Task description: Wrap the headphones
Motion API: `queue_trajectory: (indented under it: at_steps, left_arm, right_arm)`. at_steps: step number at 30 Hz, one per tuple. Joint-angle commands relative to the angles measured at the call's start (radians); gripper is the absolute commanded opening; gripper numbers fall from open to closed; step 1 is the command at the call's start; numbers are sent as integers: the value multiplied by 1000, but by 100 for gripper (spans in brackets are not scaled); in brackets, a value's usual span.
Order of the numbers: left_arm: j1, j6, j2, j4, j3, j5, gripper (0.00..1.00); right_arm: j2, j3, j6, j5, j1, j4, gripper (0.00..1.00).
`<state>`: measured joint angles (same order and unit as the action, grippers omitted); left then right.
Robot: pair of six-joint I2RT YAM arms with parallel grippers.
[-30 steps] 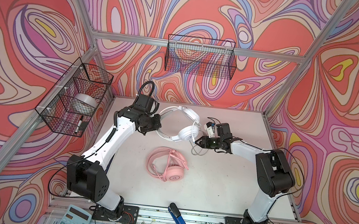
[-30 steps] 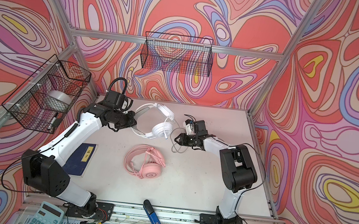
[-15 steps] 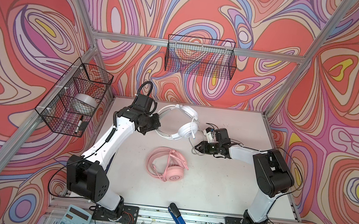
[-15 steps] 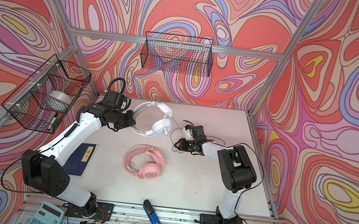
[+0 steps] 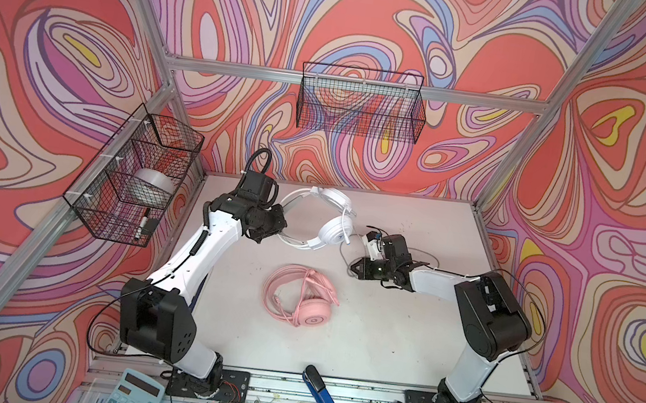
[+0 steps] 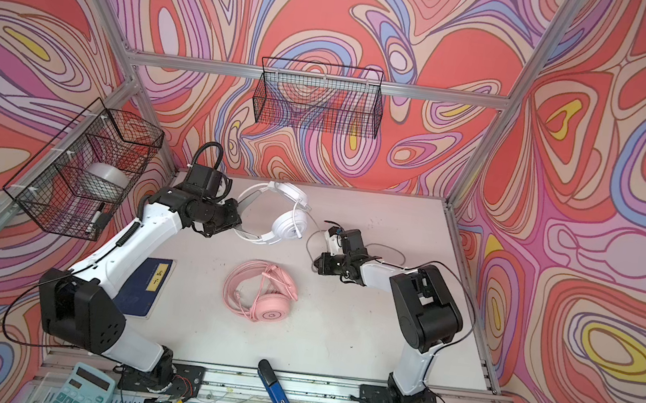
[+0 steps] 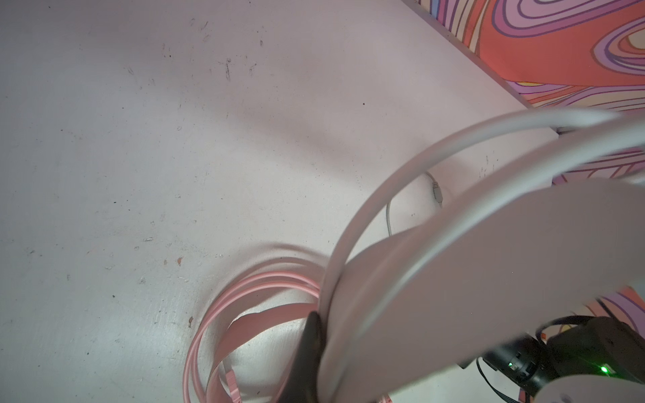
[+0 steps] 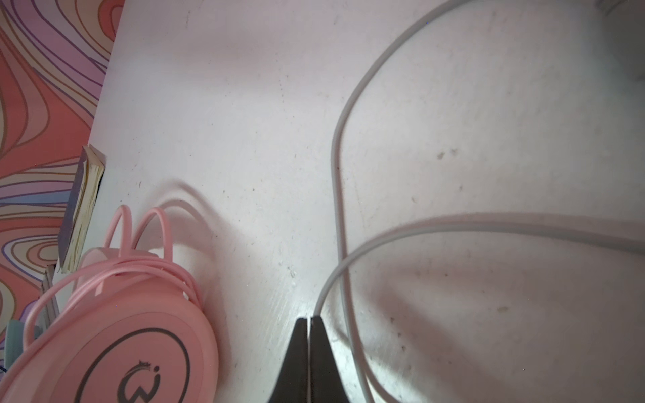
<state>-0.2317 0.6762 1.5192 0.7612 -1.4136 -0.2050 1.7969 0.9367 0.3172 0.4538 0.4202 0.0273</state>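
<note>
Two wired headsets, and both tools closed over the white bench [image 5: 379,343].
Left tool [image 5: 277,228] is clamped on the double headband of the white over-ear headset [image 5: 336,231], near the back wall. Right tool [image 8: 309,322] has its black fingers pressed together low over the bench. The thin grey cable [image 8: 338,157] reaches their tips, but I cannot tell whether it is nipped between them. Pink over-ear headset [image 5: 314,312], with its pink cable looped round it, lies mid-bench, apart from both tools.
</note>
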Motion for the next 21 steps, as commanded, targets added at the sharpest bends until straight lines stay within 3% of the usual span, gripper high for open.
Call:
queue_trajectory:
  at_steps: [1,13,21]
  left_arm:
    - [6,55,-42,-37,7,15,0]
    - [11,147,-58,-74,24,96,0]
    - [21,202,-70,-89,43,176,0]
  right_arm:
    - [-69,11,-79,-37,17,-81,1]
    - [-182,66,-305,-157,131,-448,0]
    - [-306,39,-377,-219,200,-463,0]
